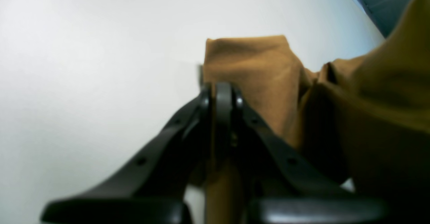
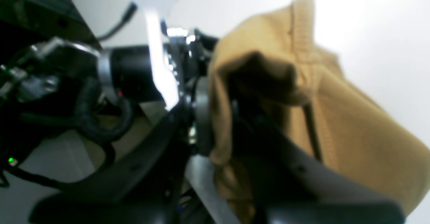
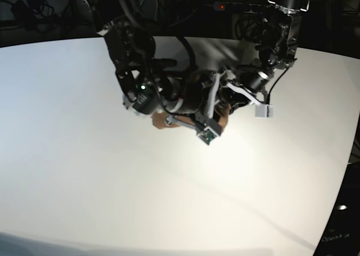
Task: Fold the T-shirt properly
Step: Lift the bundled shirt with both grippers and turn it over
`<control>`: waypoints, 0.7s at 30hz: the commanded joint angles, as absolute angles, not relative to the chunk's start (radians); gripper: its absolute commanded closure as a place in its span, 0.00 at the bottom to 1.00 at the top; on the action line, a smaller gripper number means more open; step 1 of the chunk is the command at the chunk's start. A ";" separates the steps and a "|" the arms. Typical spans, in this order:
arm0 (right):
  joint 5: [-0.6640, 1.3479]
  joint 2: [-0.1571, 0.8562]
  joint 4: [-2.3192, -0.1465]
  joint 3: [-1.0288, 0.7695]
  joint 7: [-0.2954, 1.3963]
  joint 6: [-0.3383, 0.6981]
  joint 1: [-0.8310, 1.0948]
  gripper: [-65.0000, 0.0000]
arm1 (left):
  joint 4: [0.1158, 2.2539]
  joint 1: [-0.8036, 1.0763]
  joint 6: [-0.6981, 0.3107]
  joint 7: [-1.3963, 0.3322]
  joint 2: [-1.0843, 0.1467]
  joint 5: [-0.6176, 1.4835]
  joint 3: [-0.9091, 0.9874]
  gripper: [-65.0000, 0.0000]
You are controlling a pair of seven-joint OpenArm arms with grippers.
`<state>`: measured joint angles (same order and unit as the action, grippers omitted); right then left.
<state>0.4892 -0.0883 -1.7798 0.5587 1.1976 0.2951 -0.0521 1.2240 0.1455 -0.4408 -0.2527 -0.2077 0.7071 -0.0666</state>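
The tan-brown T-shirt [image 1: 255, 69] hangs bunched above the white table. My left gripper [image 1: 221, 91] is shut, and a strip of the cloth runs down between its fingers. In the right wrist view my right gripper [image 2: 215, 116] is slightly open around a thick fold of the T-shirt [image 2: 336, 123], whose stitched hem shows at the top. In the base view both arms meet over the back middle of the table and cover most of the T-shirt [image 3: 160, 121]; only small tan patches show.
The white table [image 3: 169, 200] spreads wide in front of the arms. Its far edge and a blue floor [image 1: 386, 2] show in the left wrist view. The left arm [image 2: 134, 69], with cables and a white bracket, is close beside the right gripper.
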 commanded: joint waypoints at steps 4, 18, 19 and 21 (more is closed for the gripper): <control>0.510 -0.099 -1.790 0.559 1.162 0.302 -0.085 0.73 | 1.216 0.166 -0.427 -0.312 -0.203 0.730 -0.074 0.97; 0.510 -0.070 -1.801 0.559 1.182 0.383 -0.110 0.57 | 1.333 0.239 -0.423 -0.318 -0.246 0.737 -0.070 0.97; 0.510 -0.061 -1.808 0.559 1.185 0.389 -0.113 0.57 | 1.356 0.255 -0.423 -0.318 -0.262 0.737 -0.067 0.97; 0.510 -0.045 -1.824 0.559 1.185 0.390 -0.113 0.57 | 1.382 0.278 -0.421 -0.318 -0.286 0.739 -0.039 0.97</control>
<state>0.4927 -0.0383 -1.8011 0.5587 1.2068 0.3851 -0.0944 1.3716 0.2810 -0.4309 -0.3302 -0.2745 0.7231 -0.0471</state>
